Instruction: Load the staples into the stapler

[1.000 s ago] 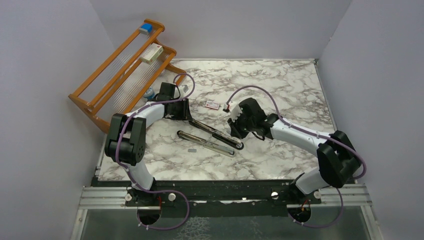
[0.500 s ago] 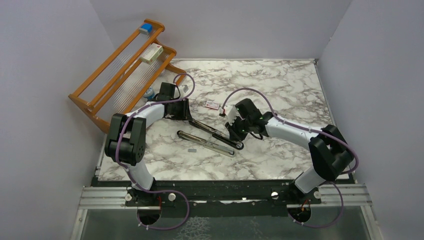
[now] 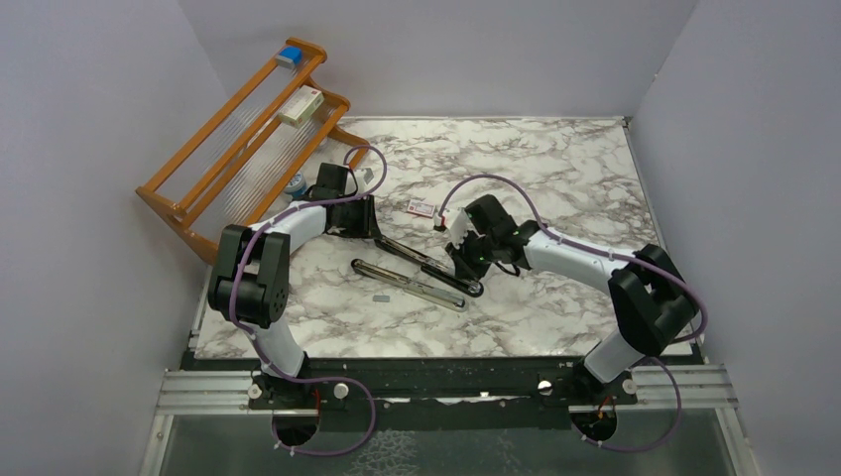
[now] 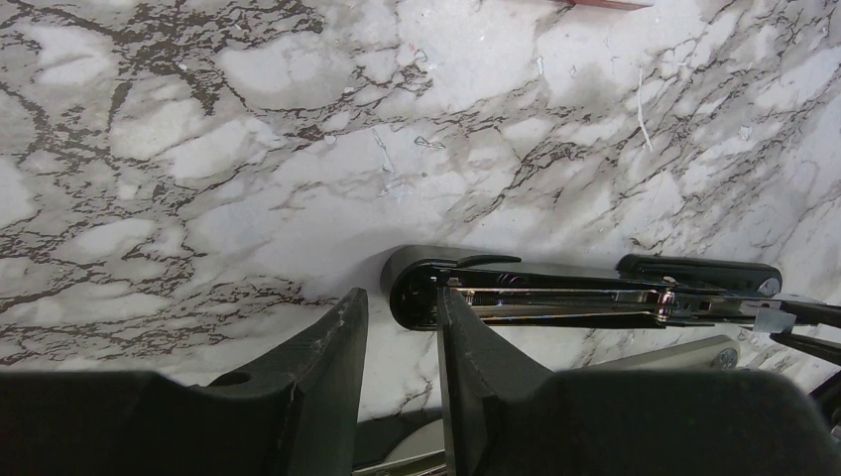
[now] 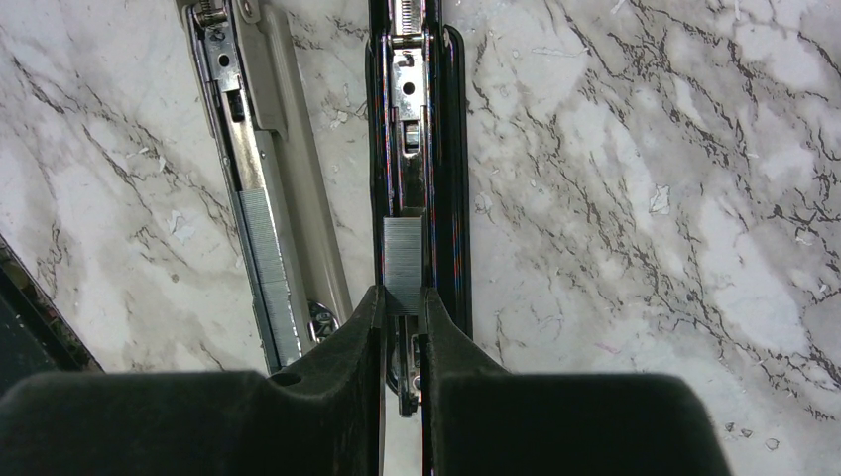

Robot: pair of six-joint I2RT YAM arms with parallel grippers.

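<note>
Your right gripper (image 5: 403, 296) is clamped on the staples (image 5: 404, 258), a short grey strip, and holds it over the shiny inner rail of the stapler (image 5: 417, 129). Your next move turns on that alignment. In the right wrist view the strip's long axis runs straight ahead from the fingertips, parallel to the rail and centred between the black walls. It is not skewed toward the grey-silver tool (image 5: 260, 149) lying just beside it on the left. I cannot tell whether the strip already sits on the rail or hangs just above it.

From above, the stapler lies open on the desk (image 3: 555, 169), slanting from far-left to near-right, with your right gripper near its near-right end. Your left gripper (image 4: 400, 297) is at the other end, its fingers slightly apart with nothing between them and the rounded lid end just at their tips. The right arm looks like the one to lower and release, so keep the strip square to the rail.
</note>
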